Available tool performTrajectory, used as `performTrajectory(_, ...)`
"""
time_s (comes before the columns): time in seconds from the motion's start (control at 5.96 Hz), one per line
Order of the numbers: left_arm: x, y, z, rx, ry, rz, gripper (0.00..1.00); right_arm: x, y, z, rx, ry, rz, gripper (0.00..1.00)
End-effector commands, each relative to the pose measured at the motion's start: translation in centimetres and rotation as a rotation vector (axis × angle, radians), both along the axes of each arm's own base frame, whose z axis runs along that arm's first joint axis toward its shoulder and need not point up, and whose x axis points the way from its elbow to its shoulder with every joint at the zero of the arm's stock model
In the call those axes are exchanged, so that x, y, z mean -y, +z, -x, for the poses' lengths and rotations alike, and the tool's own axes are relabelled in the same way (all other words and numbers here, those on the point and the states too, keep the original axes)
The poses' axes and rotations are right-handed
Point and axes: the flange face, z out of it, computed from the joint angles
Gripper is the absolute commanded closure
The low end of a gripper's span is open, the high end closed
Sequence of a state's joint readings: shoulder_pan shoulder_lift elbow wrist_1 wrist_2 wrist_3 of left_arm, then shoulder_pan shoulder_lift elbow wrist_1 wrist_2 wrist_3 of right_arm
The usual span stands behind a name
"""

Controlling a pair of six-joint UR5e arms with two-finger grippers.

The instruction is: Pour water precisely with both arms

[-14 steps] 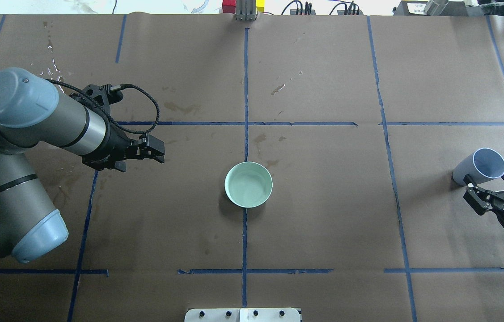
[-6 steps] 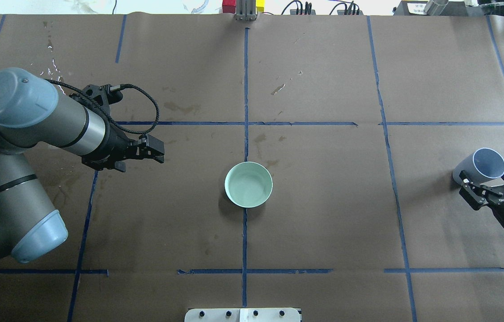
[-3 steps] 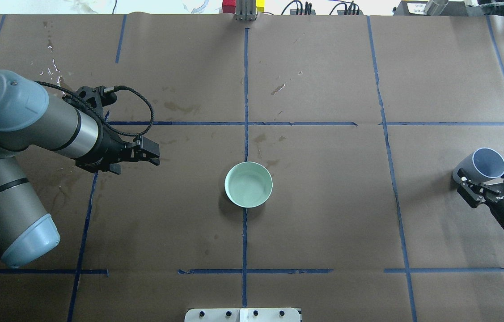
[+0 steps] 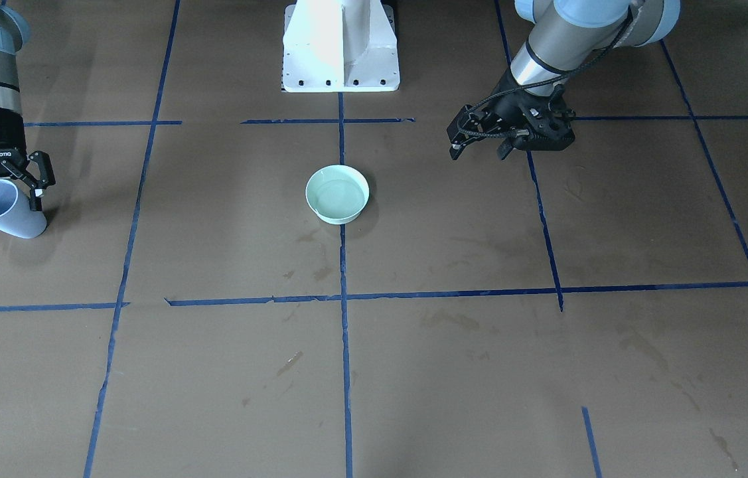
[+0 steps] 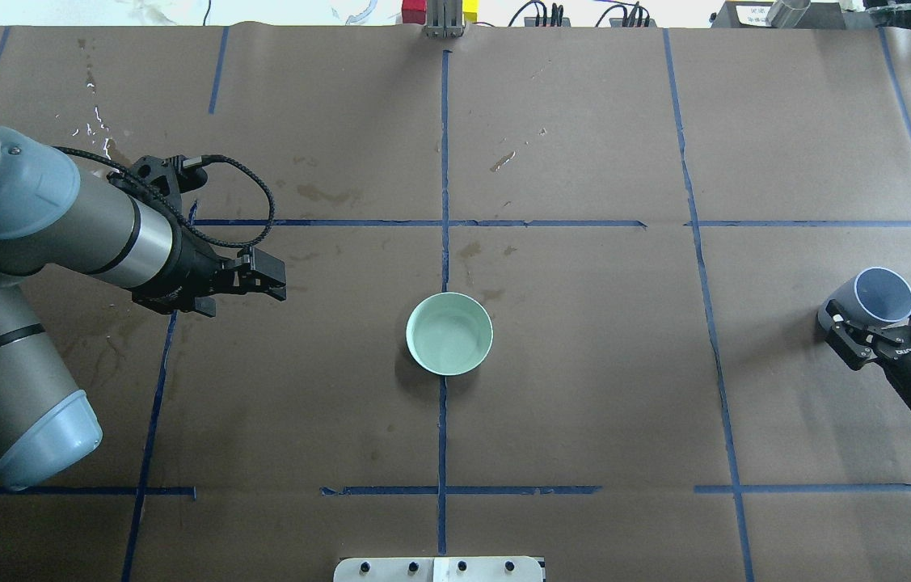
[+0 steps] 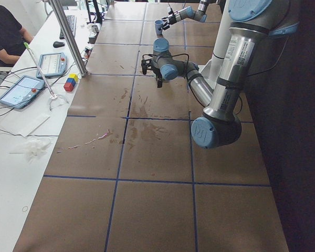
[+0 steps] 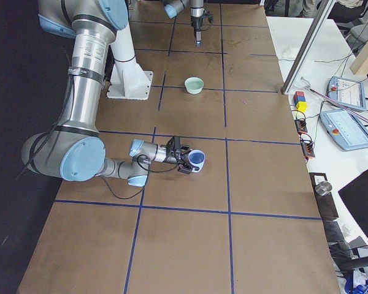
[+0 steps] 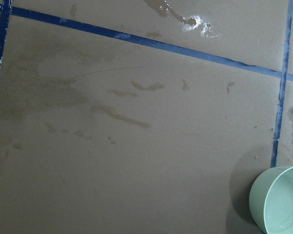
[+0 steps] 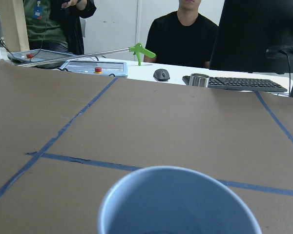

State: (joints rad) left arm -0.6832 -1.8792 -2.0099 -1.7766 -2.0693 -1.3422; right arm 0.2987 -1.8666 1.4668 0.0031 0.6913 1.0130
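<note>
Right gripper [image 5: 878,330] has crept up-frame in the overhead view since 2.4 s ago. It sat below the blue cup [image 5: 875,296] then; now its fingers [image 5: 838,326] are level with the cup wall, one on each side. The fingers are apart. The front view suggests the pads are just off the cup, but contact is hard to judge at this size. The cup stands at the far right edge of the overhead view, same spot as before. Its rim fills the bottom of the right wrist view, and its contents can't be seen.

Left arm [image 5: 59,234] has drifted toward the left edge of the overhead view, and its blue elbow cap sits lower-left than before. Left gripper [image 5: 273,279] is a touch further from the green bowl [image 5: 449,333], up off the table, fingers apart, holding nothing.

The bowl hasn't moved. It is at mid-frame on the centre tape line, well apart from both grippers. Water [image 4: 336,198] shows as a faint sheen inside it. Wet splashes [image 5: 95,121] glint on the brown paper at upper left.
</note>
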Motion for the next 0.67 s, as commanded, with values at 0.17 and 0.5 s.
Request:
performTrajectory(0.17,-0.3,-0.5,0.4,0.005,0.001,0.004,0.00,0.7,-0.8,0.8,-0.015,0.000,-0.021,0.45)
performTrajectory(0.5,-0.3,-0.4,0.3,0.008,0.001,0.006,0.00,1.9,-3.1,1.1,-0.068,0.007,-0.067,0.69)
